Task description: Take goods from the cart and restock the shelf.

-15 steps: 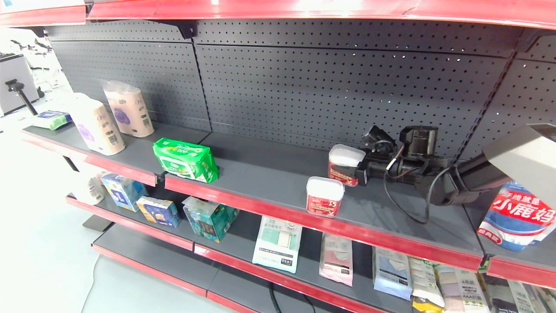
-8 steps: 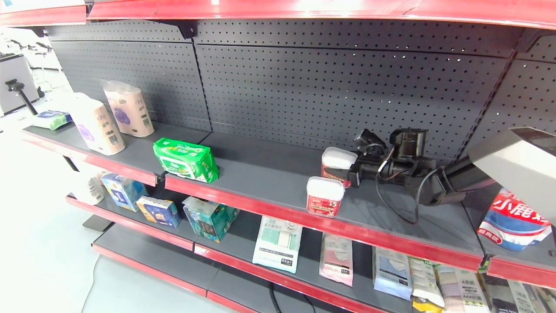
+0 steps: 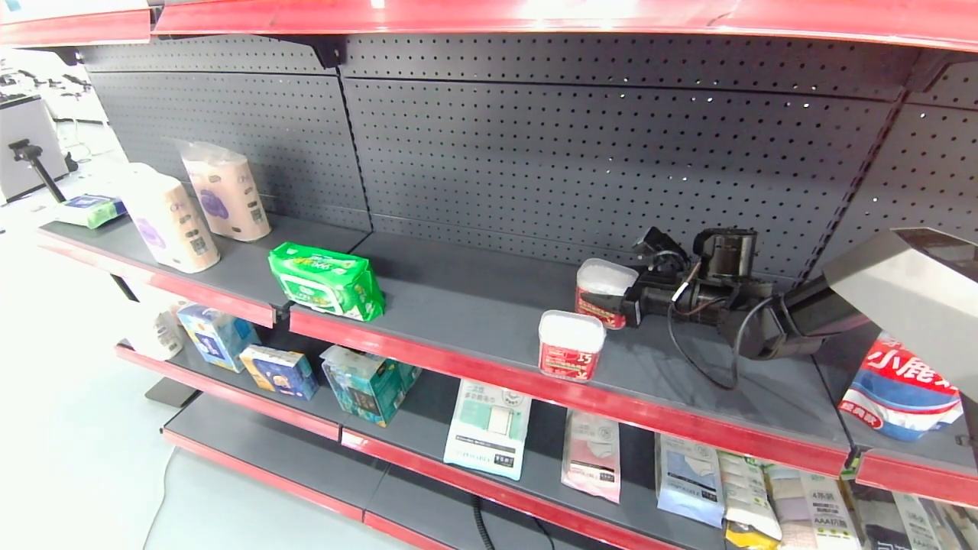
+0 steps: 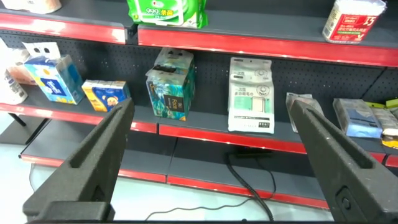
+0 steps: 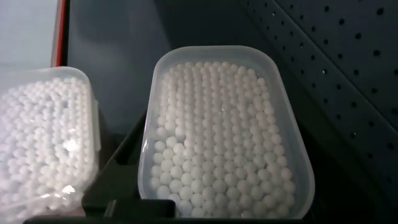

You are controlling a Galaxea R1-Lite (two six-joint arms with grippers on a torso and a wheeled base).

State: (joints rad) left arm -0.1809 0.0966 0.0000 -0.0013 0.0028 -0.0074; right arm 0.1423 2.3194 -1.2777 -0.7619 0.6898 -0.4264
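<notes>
A clear tub of small white balls with a red label (image 3: 603,289) stands at the back of the grey middle shelf (image 3: 474,305). My right gripper (image 3: 625,302) holds it by its sides, reaching in from the right. Seen from above, the same tub (image 5: 224,130) sits close to the pegboard wall. A second, matching tub (image 3: 571,344) stands free at the shelf's red front edge, and again (image 5: 43,137) just beside the held one. My left gripper (image 4: 211,162) hangs open and holds nothing, low down in front of the lower shelves.
A green wipes pack (image 3: 327,280) and two tissue-roll packs (image 3: 172,221) stand on the shelf's left part. A blue and red bag (image 3: 901,382) is at the far right. Boxes (image 4: 171,84) and hanging packets (image 4: 252,94) fill the lower shelves. The pegboard back (image 3: 581,153) closes the rear.
My right gripper carried the tub a little left along the shelf, then back right and slightly lower. The front tub and my left arm stayed put.
</notes>
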